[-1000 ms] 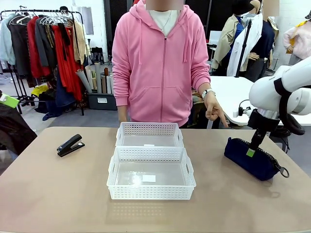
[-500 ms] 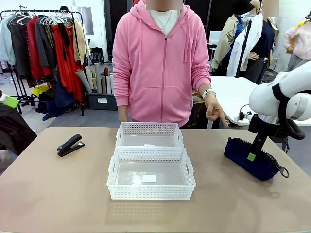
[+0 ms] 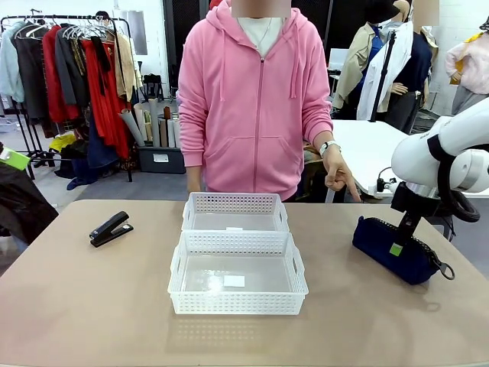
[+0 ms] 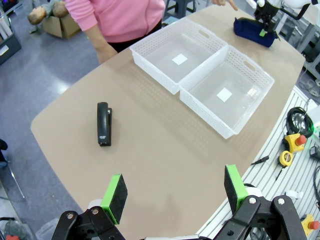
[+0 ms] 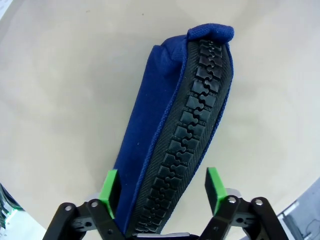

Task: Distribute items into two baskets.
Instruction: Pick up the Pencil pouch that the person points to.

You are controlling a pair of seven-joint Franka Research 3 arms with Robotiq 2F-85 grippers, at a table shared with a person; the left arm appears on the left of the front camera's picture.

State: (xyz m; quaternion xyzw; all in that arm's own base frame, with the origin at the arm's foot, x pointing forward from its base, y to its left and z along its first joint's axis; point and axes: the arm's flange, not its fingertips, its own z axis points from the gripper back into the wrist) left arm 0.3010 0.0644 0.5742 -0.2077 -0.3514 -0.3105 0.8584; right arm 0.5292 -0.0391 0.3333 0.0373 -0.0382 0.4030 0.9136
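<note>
The right tool (image 5: 162, 186) has its pads apart, one on each side of the navy pouch (image 5: 165, 115). They straddle the upturned zipper ridge, I'd guess so that a squeeze catches the narrow top. That arm bends steeply down over the table (image 3: 92, 306). The pouch sits well right of the near basket (image 3: 238, 306) and far basket (image 3: 235, 202), the stapler (image 3: 111, 228) well left. The left tool (image 4: 172, 192) hangs high, spread wide and empty. The person's hand (image 3: 336, 174) points downward near the pouch.

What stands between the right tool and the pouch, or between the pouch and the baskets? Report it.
Nothing visible. The right tool, open, straddles the pouch at its zipper edge. Bare table lies between the pouch and the baskets. The person's hand points down near the far table edge, off that path.
</note>
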